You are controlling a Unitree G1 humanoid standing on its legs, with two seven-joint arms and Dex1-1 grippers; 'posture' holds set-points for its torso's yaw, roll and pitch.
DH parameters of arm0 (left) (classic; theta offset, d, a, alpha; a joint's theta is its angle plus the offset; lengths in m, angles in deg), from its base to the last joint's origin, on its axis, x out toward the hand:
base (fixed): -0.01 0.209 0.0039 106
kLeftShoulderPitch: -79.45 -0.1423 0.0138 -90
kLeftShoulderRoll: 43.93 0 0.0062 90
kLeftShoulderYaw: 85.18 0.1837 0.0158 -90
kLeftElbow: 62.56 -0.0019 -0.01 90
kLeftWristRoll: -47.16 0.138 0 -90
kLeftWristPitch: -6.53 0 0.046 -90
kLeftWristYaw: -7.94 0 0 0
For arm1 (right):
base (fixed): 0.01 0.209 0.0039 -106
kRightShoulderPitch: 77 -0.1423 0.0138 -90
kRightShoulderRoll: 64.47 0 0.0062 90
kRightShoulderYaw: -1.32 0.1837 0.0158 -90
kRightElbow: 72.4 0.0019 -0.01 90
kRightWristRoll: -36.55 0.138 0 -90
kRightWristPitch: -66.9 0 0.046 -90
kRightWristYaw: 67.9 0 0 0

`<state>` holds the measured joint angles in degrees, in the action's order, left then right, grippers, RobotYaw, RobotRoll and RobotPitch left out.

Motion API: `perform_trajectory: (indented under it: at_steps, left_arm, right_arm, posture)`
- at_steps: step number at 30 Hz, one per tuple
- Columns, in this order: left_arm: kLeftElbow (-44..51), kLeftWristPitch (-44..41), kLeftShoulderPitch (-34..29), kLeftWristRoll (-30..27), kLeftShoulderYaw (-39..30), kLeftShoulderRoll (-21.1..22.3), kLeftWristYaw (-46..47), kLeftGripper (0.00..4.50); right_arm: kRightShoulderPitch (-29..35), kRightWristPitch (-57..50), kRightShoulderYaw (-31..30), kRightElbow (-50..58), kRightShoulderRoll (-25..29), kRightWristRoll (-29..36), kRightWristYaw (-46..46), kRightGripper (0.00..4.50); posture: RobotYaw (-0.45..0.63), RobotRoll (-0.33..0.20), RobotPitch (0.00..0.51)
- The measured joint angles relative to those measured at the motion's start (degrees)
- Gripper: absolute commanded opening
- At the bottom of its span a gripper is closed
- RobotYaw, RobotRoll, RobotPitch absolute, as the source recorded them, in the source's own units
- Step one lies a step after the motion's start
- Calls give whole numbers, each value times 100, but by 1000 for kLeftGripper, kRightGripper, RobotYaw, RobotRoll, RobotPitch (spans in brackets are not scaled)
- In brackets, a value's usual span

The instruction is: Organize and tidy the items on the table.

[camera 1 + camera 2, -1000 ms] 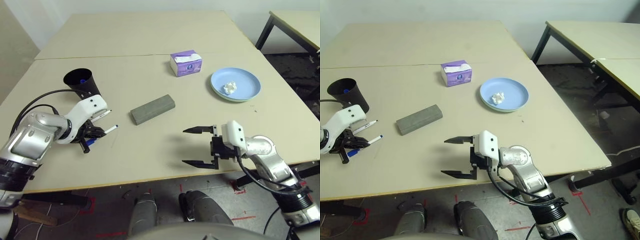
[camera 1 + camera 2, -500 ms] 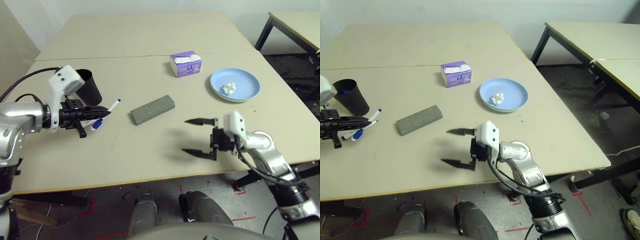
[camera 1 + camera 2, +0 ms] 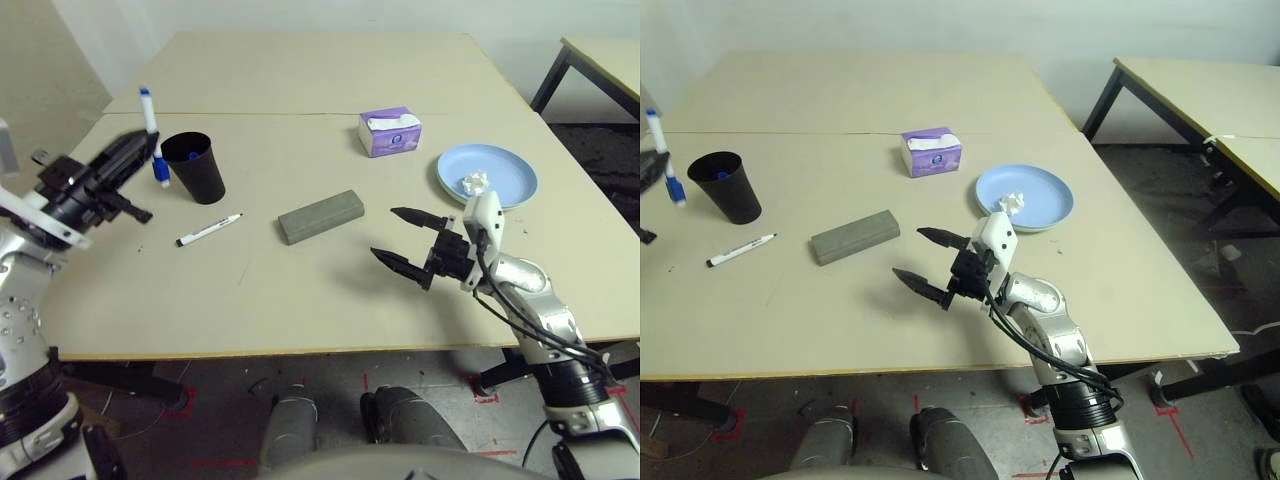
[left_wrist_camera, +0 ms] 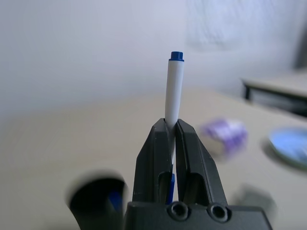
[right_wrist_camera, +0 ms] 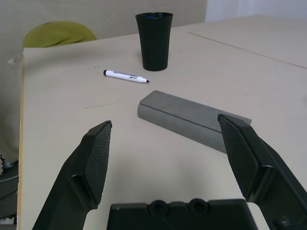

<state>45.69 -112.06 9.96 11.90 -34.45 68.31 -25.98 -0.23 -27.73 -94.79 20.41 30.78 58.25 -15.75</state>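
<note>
The inside of the black cup (image 3: 196,166) is mostly hidden by its own wall; something blue shows at its mouth, too small to make out. In the left wrist view the cup, the purple tissue box (image 4: 226,135) and the blue plate (image 4: 290,145) are blurred smudges behind the fingers. The plate looks like a single light-blue dish (image 3: 487,175) from the head views, with a faint greenish edge below its rim; whether a second plate lies under it cannot be told. The white paper wad (image 3: 473,182) rests on it.

On the beige tabletop (image 3: 300,290), the grey glasses case (image 3: 320,215) lies near the middle, between the cup and the right gripper (image 3: 408,243) and apart from both. A black-capped white marker (image 3: 209,229) lies flat just in front of the cup, not touching it. The tissue box sits farther back, past the case and beside the plate. A seam crosses the tabletop behind the cup. A separate dark-legged table (image 3: 1200,95) stands off to the right.

The left gripper (image 3: 138,147) is raised above the tabletop's left edge, beside the cup, clenched on the blue-capped marker (image 4: 173,87), which stands upright between its fingers (image 4: 152,158). The right gripper hovers over the tabletop's near right part with its fingers (image 5: 96,160) spread wide, released and empty, pointing toward the glasses case.
</note>
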Motion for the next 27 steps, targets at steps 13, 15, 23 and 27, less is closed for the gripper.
perform_trajectory:
  at_steps: [13, 15, 23, 27]
  left_arm:
    - [-2414, 1575, 944, 1372, 978, 103, 850, 24]
    - [-2844, 1841, 1142, 1515, 1123, 103, 876, 24]
    - [-4104, 2627, 1589, 1757, 1546, 11, 791, 24]
    - [-4609, 3002, 1713, 1761, 1578, -49, 749, 24]
  right_arm:
    - [129, 5, -2, 5, 15, -28, 12, 4500]
    - [166, 5, -7, 16, 44, -41, 35, 4500]
    - [242, -2, -43, 185, 129, -109, 51, 4500]
    - [323, -23, -47, 342, 203, -110, 55, 4500]
  posture:
    - [14, 0, 123]
    - [2, 0, 126]
    - [-24, 0, 132]
    - [-33, 0, 134]
